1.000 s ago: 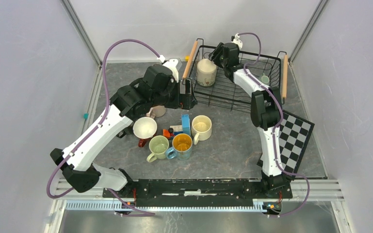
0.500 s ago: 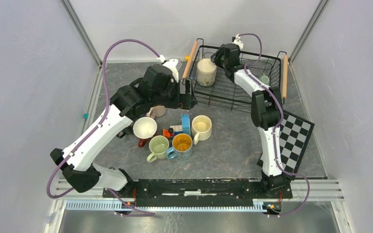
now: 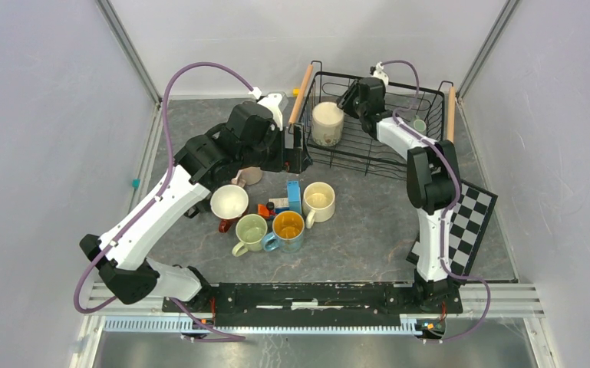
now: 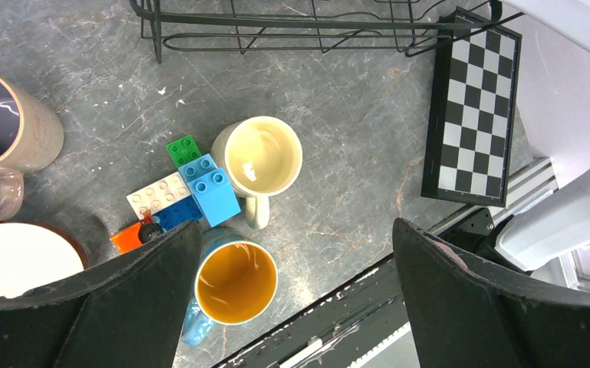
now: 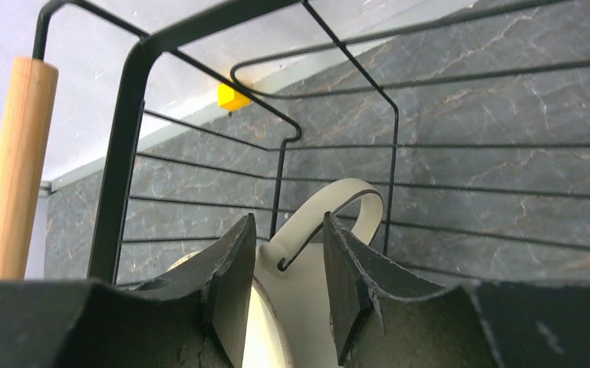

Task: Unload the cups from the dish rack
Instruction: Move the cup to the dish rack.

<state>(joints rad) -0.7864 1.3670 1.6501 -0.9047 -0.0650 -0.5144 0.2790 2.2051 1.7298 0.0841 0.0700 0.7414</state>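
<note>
The left fingers stood wide apart over mugs on the surface. In the rack, the cream mug lay handle-first toward the right fingers, which were clamped at its handle.

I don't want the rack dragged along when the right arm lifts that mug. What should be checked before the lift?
1. Jaws of the right gripper on either side of the cream mug at its handle: ok.
2. Grip firm enough to lift: cannot tell.
3. Handle free of the dish rack wire crossing it: cannot tell.
4. Other arm's left gripper open and outside the rack: ok.
5. Bare table for setting down: ok.
</note>
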